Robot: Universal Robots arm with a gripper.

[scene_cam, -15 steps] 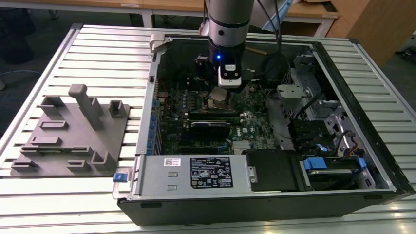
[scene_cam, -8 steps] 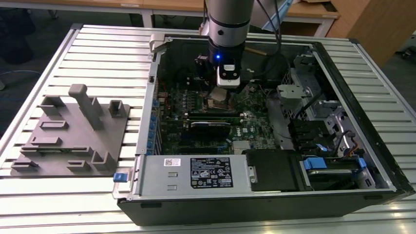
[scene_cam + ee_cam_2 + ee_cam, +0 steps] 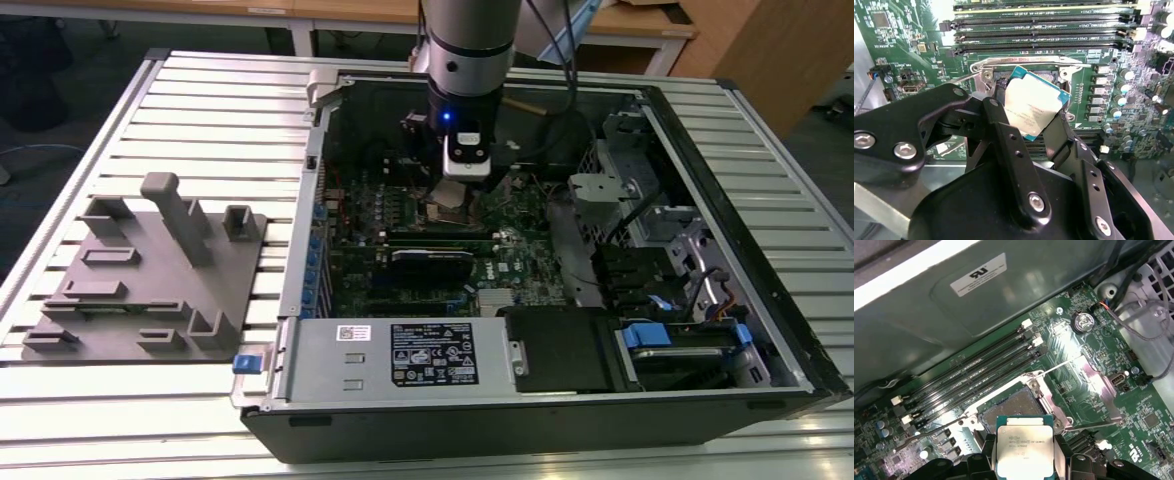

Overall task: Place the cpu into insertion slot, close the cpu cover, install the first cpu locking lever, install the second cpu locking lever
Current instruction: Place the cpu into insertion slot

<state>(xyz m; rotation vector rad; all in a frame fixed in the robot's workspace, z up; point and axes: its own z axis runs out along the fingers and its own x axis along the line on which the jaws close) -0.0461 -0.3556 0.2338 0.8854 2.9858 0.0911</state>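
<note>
Fingers (image 3: 996, 120): you have them clamped on opposite edges of the cpu (image 3: 1025, 450).
Cpu: held clear of the board, tilted in the second wrist view, near the insertion slot (image 3: 1013, 407) and not seated.
Insertion slot: uncovered, with its dark centre bare inside the silver rim.
First wrist view: long memory slots (image 3: 969, 385) lie beyond the socket.
Exterior view: the gripper (image 3: 461, 185) reaches into the open computer case (image 3: 534, 430).
Counter (image 3: 160, 100): slatted; a grey fixture block (image 3: 147, 270) sits beside the case, toward the edge on the exterior view's left.

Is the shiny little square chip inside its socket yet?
Out. The black pincer grips the small silvery square chip above the dark square socket, whose centre shows bare.
</note>
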